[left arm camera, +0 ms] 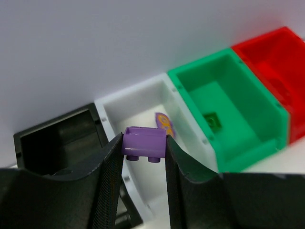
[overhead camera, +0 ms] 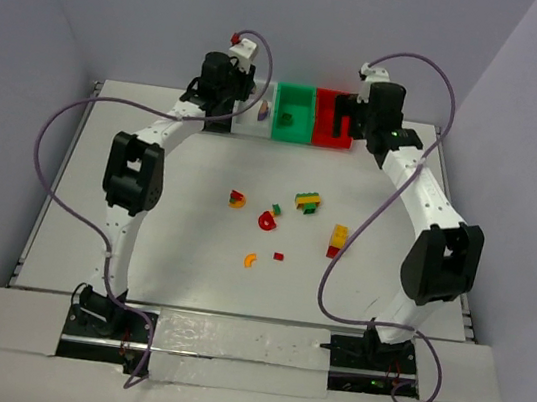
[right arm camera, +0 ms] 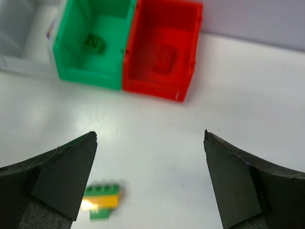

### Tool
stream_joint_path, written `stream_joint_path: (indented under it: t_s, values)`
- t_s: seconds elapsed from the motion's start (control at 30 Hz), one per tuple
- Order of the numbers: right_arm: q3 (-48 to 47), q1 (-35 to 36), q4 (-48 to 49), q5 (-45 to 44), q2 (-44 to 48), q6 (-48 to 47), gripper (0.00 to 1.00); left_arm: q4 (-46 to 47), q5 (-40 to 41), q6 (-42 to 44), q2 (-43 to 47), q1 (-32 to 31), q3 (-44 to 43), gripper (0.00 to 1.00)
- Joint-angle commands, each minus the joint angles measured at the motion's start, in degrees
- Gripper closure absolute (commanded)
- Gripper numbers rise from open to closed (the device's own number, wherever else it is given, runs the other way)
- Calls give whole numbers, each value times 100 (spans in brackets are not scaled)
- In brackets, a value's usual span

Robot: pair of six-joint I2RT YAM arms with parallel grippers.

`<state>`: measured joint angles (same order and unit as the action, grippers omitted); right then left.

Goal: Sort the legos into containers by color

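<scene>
My left gripper is shut on a small purple brick and holds it above the white bin, which has a purple-and-orange piece inside. The black bin is to its left, the green bin and red bin to its right. My right gripper is open and empty, high above the table in front of the green bin and red bin. A green-yellow stack lies below its left finger. A green brick lies in the green bin, a red brick in the red.
In the top view loose legos lie mid-table: a red-yellow piece, a red curved piece, a small green brick, the green-yellow stack, a yellow-red stack, an orange curve, a small red brick. The bins line the back wall.
</scene>
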<state>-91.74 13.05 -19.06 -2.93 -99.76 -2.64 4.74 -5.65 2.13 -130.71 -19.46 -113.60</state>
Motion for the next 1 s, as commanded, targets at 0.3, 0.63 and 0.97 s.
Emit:
stream_joint_path:
  t_s: [0.3,0.63,0.97]
  values:
    - [964,-76,-608,807,749,-142,0,886,802,901,-1262,-170,-1058,87]
    - [825,-63,-1289,1494,650,-692,0,912,846,894,-924,-181,-875,26]
    - [1229,63,-3071,896,1318,-92,4,689,1157,817,-29,-181,-501,17]
